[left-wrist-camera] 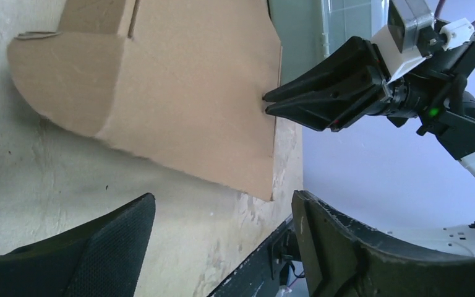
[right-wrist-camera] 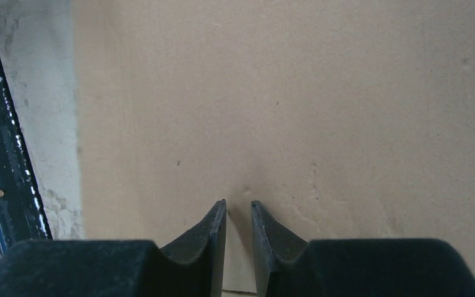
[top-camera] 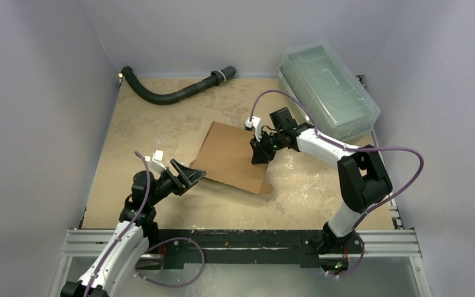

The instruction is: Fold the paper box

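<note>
Your left gripper [top-camera: 195,179] is wide open and holds nothing. It sits just beside the near left corner of the paper box [top-camera: 232,154]. The box lies in the middle of the desk [top-camera: 161,133], and it is partly folded, with its brown top panel raised off the desk. A side wall stands up under the panel's left side, but no lid is shut. One flap [left-wrist-camera: 62,68] with a round corner looks bent a little along its crease too. On the right side of the panel, your right gripper [top-camera: 260,159] has its tips at the edge of the cardboard. Its fingers are almost together, with only a thin gap, and I cannot tell if they pinch the edge or just touch it. So I think the job is well under way: you still have the flaps to tuck in and the lid to close. Now the other things. A black hose [top-camera: 173,94] lies at the back left of the desk, well apart from the box. A clear plastic bin [top-camera: 328,86] with a lid sits at the back right, near your right arm. The bin is the one thing that could get in your way if you swing that arm back.
</note>
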